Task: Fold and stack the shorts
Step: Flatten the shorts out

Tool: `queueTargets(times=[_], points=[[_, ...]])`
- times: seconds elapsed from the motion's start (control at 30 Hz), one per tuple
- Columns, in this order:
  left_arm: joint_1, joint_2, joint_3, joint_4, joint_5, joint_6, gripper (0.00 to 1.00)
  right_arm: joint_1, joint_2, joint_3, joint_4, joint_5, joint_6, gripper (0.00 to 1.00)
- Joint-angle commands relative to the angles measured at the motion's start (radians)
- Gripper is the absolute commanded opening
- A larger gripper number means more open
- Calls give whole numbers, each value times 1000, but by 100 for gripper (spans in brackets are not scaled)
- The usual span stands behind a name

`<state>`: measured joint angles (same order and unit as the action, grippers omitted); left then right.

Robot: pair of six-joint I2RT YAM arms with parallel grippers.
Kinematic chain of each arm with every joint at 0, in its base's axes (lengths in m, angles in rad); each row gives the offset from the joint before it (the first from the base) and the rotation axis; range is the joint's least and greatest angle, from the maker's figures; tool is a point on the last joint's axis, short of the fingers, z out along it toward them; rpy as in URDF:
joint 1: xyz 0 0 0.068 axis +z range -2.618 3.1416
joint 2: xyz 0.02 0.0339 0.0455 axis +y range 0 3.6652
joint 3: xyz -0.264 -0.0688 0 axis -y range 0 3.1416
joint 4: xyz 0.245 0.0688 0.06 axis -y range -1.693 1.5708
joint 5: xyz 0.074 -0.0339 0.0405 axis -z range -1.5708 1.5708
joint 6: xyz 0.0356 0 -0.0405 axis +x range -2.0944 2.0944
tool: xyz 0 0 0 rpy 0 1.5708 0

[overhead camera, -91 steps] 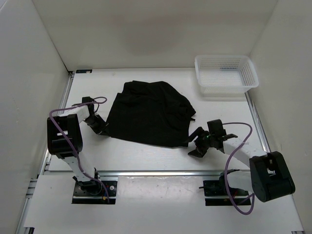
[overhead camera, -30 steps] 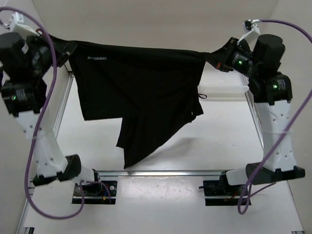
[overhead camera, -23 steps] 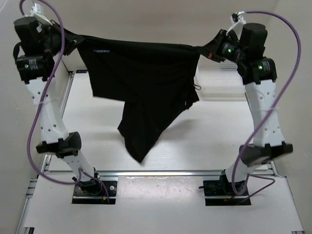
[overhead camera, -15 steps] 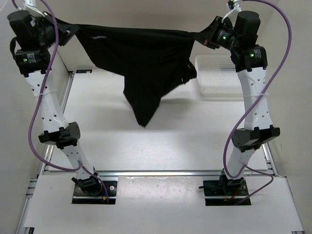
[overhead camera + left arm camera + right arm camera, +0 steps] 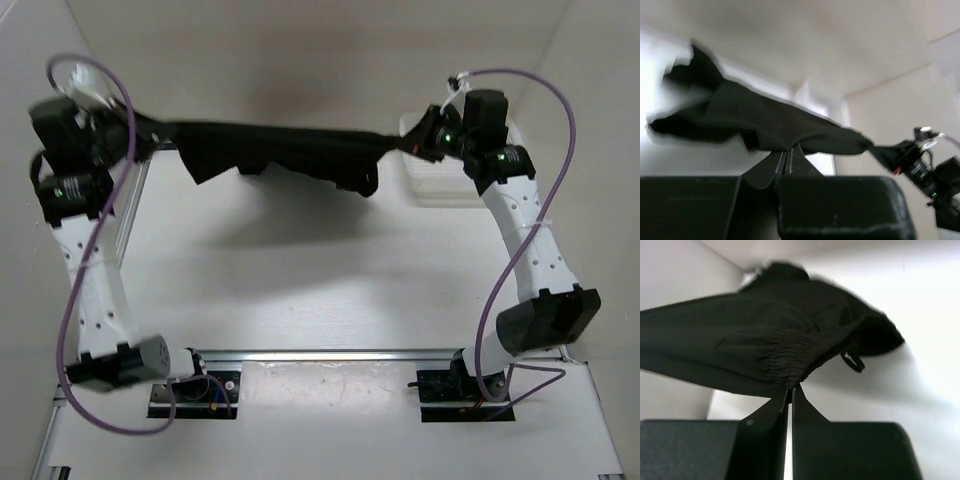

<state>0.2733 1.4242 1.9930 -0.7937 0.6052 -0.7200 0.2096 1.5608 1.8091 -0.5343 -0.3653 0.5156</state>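
The black shorts (image 5: 285, 152) hang stretched in the air between both arms, bunched into a long band over the far part of the table. My left gripper (image 5: 150, 137) is shut on their left end and my right gripper (image 5: 408, 145) is shut on their right end. In the left wrist view the shorts (image 5: 760, 125) run out from the pinched fingertips (image 5: 786, 152) of my left gripper toward the other arm. In the right wrist view the gathered waistband of the shorts (image 5: 775, 352) is clamped at my right gripper (image 5: 790, 388), and a drawstring loop (image 5: 854, 361) dangles.
A white mesh basket (image 5: 430, 170) stands at the far right of the table, partly hidden behind my right arm. White walls close in the table on the left, back and right. Both arm bases sit at the near edge on a metal rail (image 5: 330, 355).
Both arms lifted the shorts up off the table. The hanging leg that drooped in the middle has flown up, so the cloth now lies nearly level. Both grips held.
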Motion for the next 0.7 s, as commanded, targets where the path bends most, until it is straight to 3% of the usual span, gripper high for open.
queueTargets(times=[0.0,0.13,0.2,0.27,0.33,0.37,0.47,0.57,0.67], points=[[7,-229,-368,4,-123,96,10,-13,-143,-207,37,98,-62,0],[7,-471,-721,-152,-277,106,10,-4,-301,-549,37,76,-100,0],[7,-589,-856,-235,-347,35,10,7,-340,-620,1,46,-112,0],[7,-639,-934,-324,-435,-13,16,31,-387,-701,-47,19,-124,23],[7,-648,-990,-337,-438,-27,28,56,-430,-749,-76,-7,-124,36],[7,-657,-990,-322,-427,-27,58,75,-444,-789,-90,-7,-124,53],[7,-622,-913,-289,-417,-6,98,76,-502,-832,-128,53,-100,77],[7,-553,-806,-262,-417,53,100,62,-525,-841,-138,120,-82,77],[7,-475,-758,-195,-385,132,97,50,-484,-830,-138,164,-72,66]])
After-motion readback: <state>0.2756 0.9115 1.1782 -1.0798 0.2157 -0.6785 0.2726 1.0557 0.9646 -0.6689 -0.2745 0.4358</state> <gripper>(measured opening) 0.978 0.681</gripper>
